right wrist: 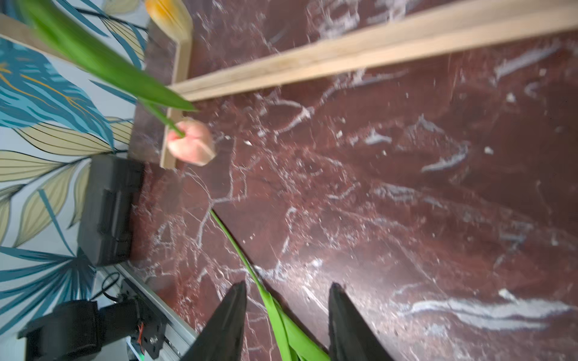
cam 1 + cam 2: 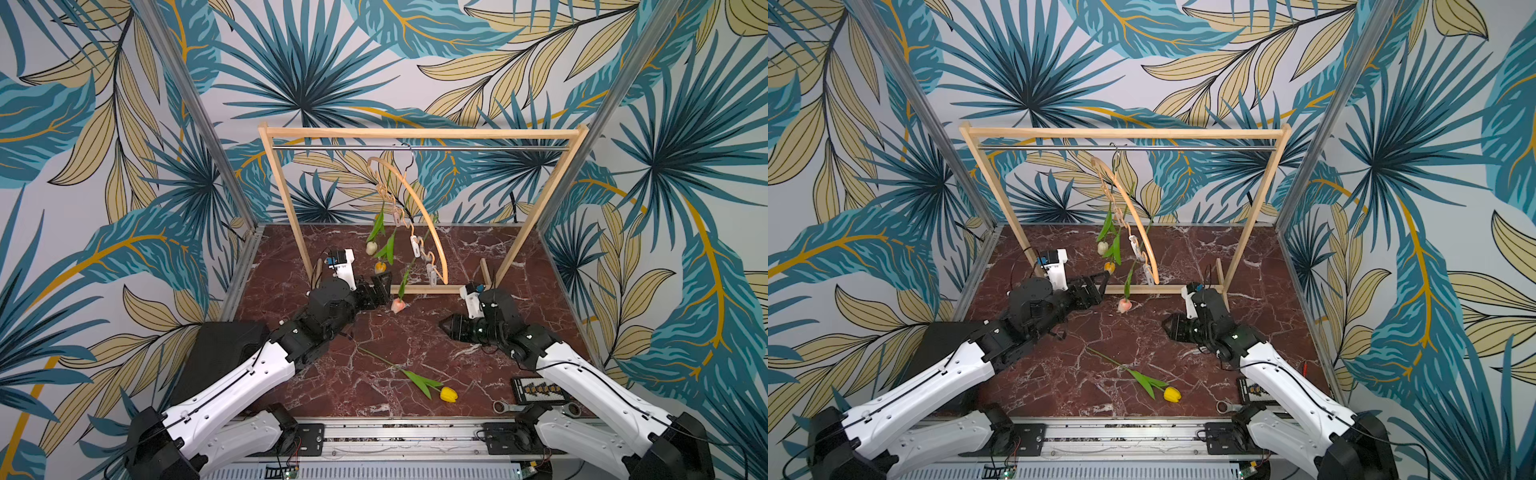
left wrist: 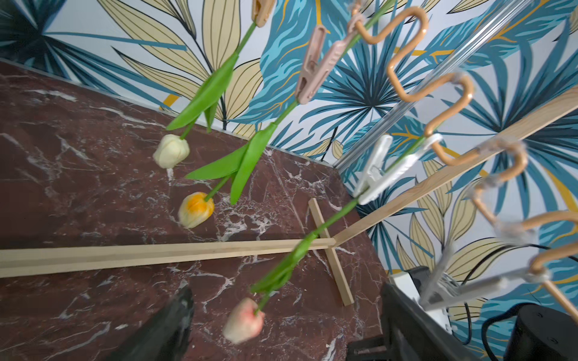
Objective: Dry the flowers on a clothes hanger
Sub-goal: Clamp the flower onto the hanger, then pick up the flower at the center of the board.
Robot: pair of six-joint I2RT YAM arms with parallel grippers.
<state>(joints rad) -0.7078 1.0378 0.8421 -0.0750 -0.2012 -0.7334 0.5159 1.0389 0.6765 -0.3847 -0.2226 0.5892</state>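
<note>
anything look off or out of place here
The yellow tulip lies flat on the table, while the cream tulip, orange tulip and pink tulip hang head down from the clothes hanger; its fourth peg is empty.

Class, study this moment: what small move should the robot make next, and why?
Probably lower the right end effector and close on the yellow tulip: it lies on the table, its stem between the open fingers in the right wrist view, while three tulips already hang from the clothes hanger.
</note>
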